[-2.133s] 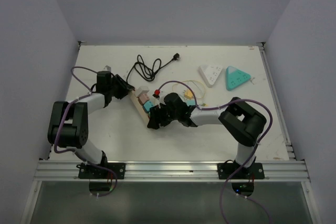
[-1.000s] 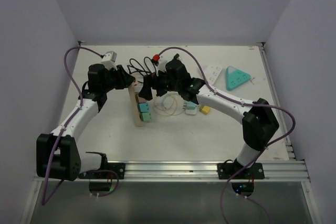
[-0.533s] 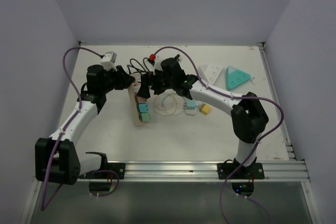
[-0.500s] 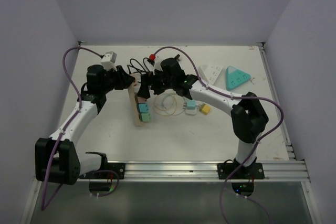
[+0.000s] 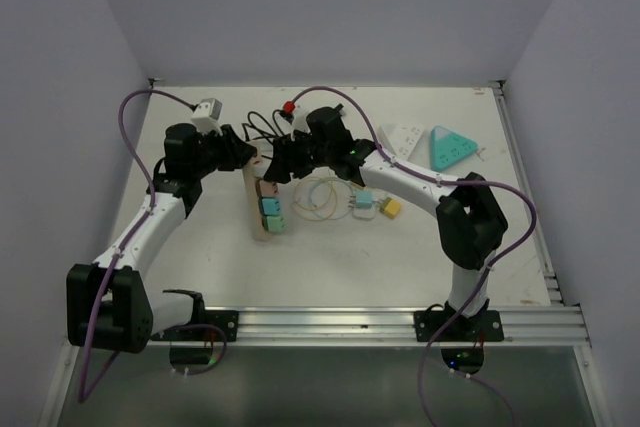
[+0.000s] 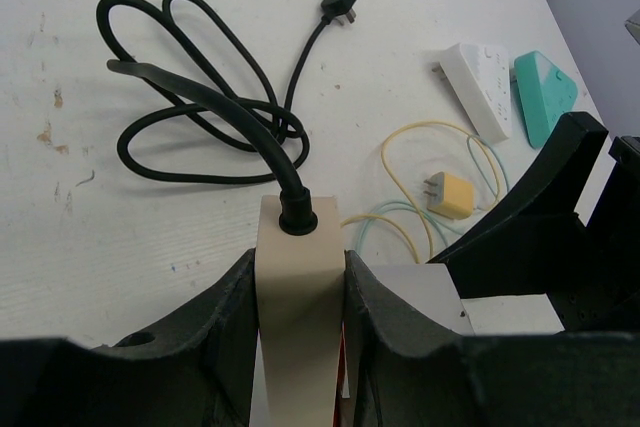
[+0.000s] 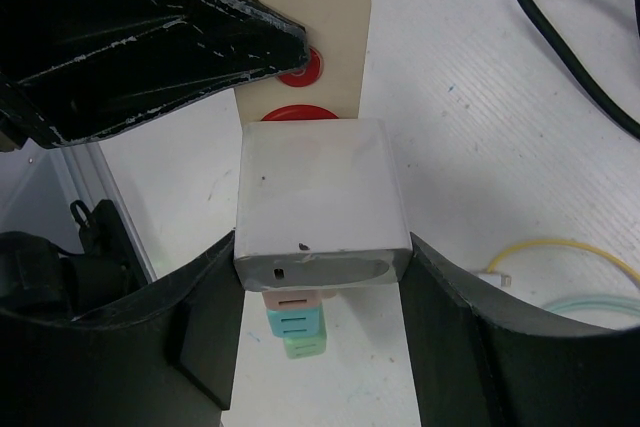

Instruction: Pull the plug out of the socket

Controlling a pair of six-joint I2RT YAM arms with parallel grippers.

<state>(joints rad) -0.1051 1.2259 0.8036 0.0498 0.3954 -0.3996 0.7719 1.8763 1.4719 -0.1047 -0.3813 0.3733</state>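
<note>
The bench (image 5: 400, 257) and its loose clutter lie as they did half a second ago. The right arm (image 5: 410, 179) has swung its elbow a little further toward centre frame, while the left arm (image 5: 150, 217) holds the same pose at left. The beige power strip (image 5: 256, 230) has not shifted, still running down from upper centre, its black cable (image 6: 200, 97) coiled above it. The left gripper (image 5: 245, 155) keeps its jaws clamped on the strip's upper end. The white plug (image 7: 318, 182) sits seated in the strip beside the red switch. The right gripper (image 7: 320, 245) has narrowed from wide open, its jaws now pressed against the plug's two sides.
</note>
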